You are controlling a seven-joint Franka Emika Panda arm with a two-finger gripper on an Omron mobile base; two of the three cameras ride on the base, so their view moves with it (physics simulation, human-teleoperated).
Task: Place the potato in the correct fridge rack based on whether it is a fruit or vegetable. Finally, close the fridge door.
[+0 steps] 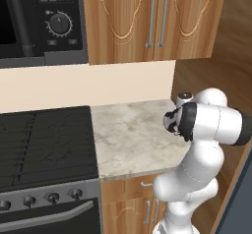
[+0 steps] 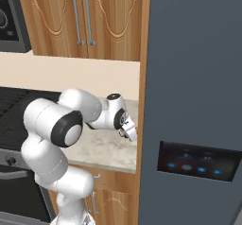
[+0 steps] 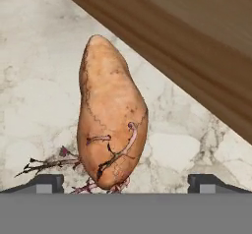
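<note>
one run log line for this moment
pincer: open, above potato | potato: on marble counter, not gripped | fridge door: shut

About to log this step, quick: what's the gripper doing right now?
Gripper: open, holding nothing; the potato lies on the marble counter between its fingertips.

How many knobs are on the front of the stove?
4 stove knobs in the left base view, in a row along the front panel: and. More may be hidden past the picture's left edge.
</note>
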